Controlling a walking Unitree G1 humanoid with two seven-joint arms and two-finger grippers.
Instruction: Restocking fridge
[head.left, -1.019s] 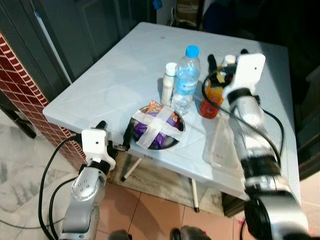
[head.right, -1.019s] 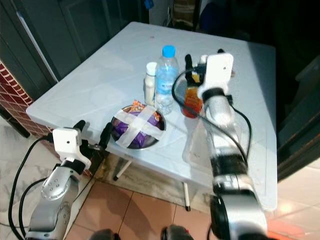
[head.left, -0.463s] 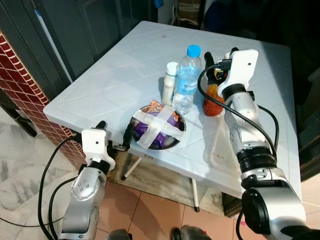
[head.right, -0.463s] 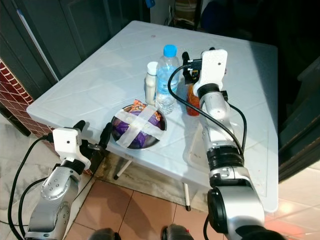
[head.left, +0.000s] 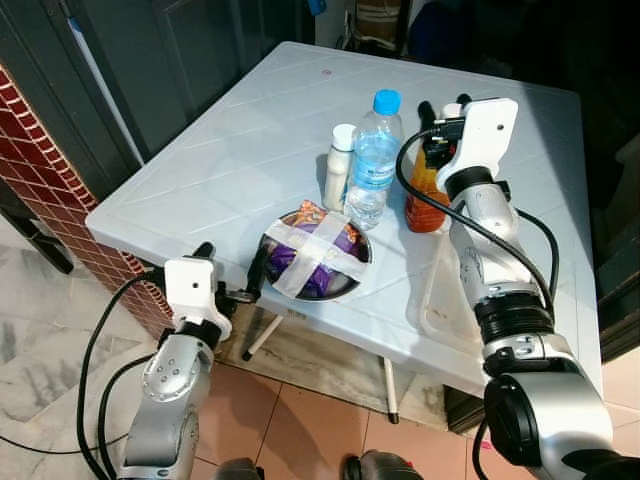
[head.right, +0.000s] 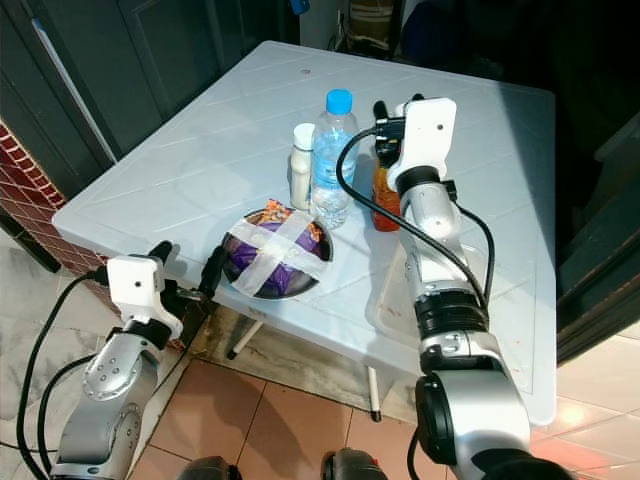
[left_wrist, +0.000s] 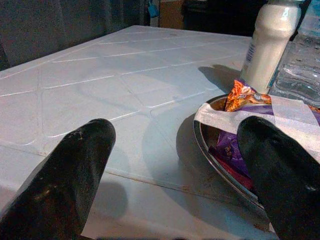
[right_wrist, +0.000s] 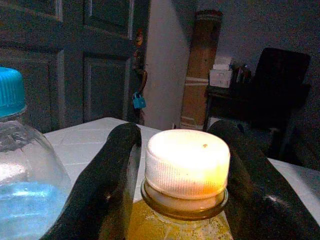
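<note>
An orange juice bottle with a white cap stands on the white table, right of a blue-capped water bottle and a small white bottle. My right gripper is closed on the juice bottle's top, one black finger on each side of the cap. A steel bowl of purple packets, taped over with white strips, sits near the table's front edge. Just in front of that edge my left gripper is open, its fingers pointing at the bowl and holding nothing.
A clear plastic container lies on the table under my right forearm. A red brick wall and a dark door stand to the left. Tiled floor lies below the table, whose legs show underneath.
My right gripper has shifted slightly left and farther over the juice bottle, settling with its fingers astride the cap. The left arm has not moved.
</note>
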